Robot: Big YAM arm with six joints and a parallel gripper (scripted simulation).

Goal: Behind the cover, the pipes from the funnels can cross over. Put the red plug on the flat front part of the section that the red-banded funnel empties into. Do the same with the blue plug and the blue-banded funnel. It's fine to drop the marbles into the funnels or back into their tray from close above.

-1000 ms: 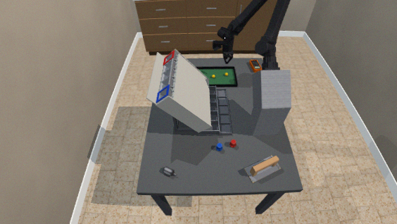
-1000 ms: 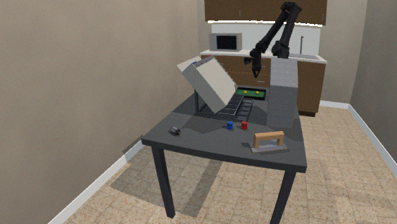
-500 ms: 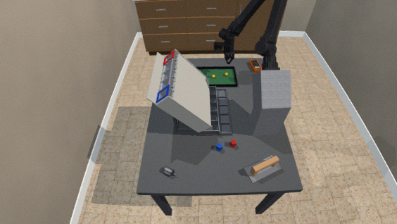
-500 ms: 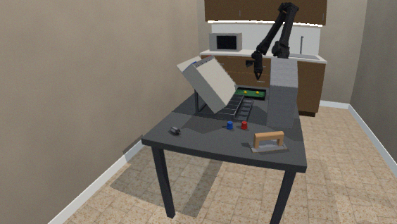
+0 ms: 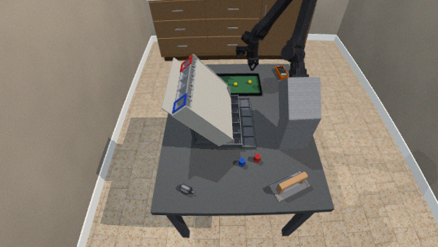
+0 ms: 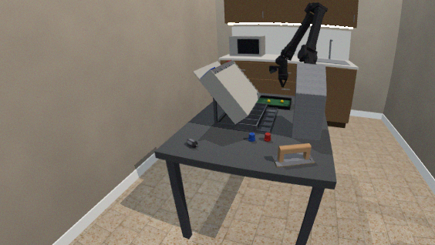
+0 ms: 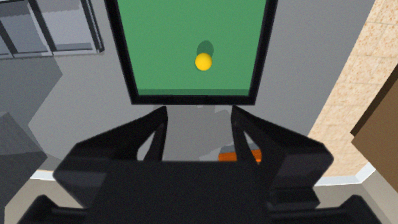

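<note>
Tool (image 7: 199, 131) poised above the far edge of the green marble tray (image 7: 123, 60), its fingers spread part-way with nothing between them; grey worktop (image 7: 85, 105) shows through the gap. One yellow marble (image 7: 203, 61) lies ahead of the fingertips in the wrist view; the top view shows a second marble (image 5: 235, 83) further along the tray floor.

Beside the tray stands the tilted cover (image 5: 206, 101), with the red-banded funnel (image 5: 186, 63) and the blue-banded funnel (image 5: 179, 103) along its raised edge and the row of sections (image 5: 244, 122) at its foot. The red plug (image 5: 257, 158) and blue plug (image 5: 241, 161) rest close together on the worktop nearer the front, well apart from the tool and not yet placed. An orange device (image 5: 282, 72) sits near the arm's base; a wooden-handled block (image 5: 292, 182) and a small dark object (image 5: 185, 189) lie at the front.

Likely faults from this pose:
- A descent slightly off centre would probably nudge the round marble so that it rolls away across the tray.
- Fingers straying toward the tray's black rim could strike it and block the closure.
- A marble released from too high could bounce out of a funnel.
- Guessing the outlet by position would misplace a plug, since the hidden pipes may cross.
</note>
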